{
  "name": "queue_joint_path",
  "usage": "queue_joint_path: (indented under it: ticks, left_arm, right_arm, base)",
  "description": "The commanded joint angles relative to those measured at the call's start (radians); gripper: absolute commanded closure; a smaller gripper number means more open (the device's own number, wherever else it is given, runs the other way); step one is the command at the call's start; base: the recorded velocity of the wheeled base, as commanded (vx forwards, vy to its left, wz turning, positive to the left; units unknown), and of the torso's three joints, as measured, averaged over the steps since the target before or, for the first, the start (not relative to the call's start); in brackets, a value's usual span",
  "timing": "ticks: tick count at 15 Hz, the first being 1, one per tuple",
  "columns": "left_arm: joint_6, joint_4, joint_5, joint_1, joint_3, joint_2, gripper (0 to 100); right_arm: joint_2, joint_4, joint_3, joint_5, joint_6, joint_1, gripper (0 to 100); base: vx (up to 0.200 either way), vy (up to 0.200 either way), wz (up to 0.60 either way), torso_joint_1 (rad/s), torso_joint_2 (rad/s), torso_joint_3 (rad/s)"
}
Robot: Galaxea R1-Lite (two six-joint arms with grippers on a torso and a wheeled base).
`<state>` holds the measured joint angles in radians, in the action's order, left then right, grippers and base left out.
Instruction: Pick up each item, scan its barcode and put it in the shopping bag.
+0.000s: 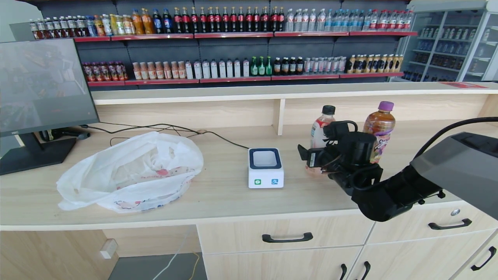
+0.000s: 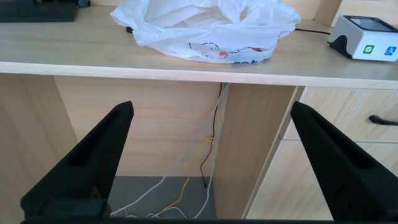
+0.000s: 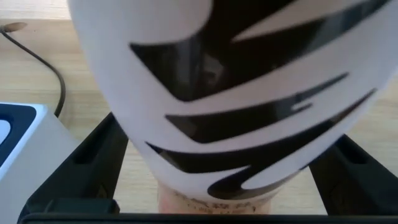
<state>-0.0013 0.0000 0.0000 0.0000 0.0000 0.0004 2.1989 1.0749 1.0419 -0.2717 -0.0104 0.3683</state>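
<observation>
A clear bottle with a black cap and white label (image 1: 320,128) stands on the wooden counter (image 1: 218,202), right of the white barcode scanner (image 1: 265,167). My right gripper (image 1: 313,159) is open around the bottle's lower part, one finger on each side. In the right wrist view the bottle (image 3: 230,74) sits between the fingers (image 3: 81,168), with the scanner (image 3: 18,143) beside it. A brown bottle with a purple cap (image 1: 380,128) stands just behind my right arm. The white shopping bag (image 1: 128,171) lies open at the left. My left gripper (image 2: 211,112) hangs open and empty below the counter's front edge, facing the bag (image 2: 205,28).
A monitor (image 1: 42,89) stands at the far left, with black cables (image 1: 163,127) running behind the bag. A raised ledge (image 1: 280,93) backs the counter, and drink shelves (image 1: 233,35) stand beyond. Drawers (image 1: 287,237) lie under the counter's right half.
</observation>
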Motion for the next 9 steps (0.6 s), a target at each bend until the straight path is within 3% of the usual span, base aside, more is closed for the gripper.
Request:
queue_joint_path:
  ticks: [1,2,3,9]
  left_arm:
    - [0.0,0.0,0.0,0.0,0.0,0.0,0]
    - [0.0,0.0,0.0,0.0,0.0,0.0,0]
    - [0.0,0.0,0.0,0.0,0.0,0.0,0]
    - [0.0,0.0,0.0,0.0,0.0,0.0,0]
  right_arm:
    - [0.001,0.0,0.003,0.0,0.0,-0.014,0]
    - [0.001,0.0,0.003,0.0,0.007,-0.015,0]
    - [0.002,0.0,0.006,0.002,0.01,-0.017,100]
    - [0.015,0.005,0.009,0.009,0.017,-0.011,100]
  base:
    - [0.0,0.0,0.0,0.0,0.0,0.0]
    - [0.0,0.0,0.0,0.0,0.0,0.0]
    - [0.0,0.0,0.0,0.0,0.0,0.0]
    - [0.0,0.0,0.0,0.0,0.0,0.0]
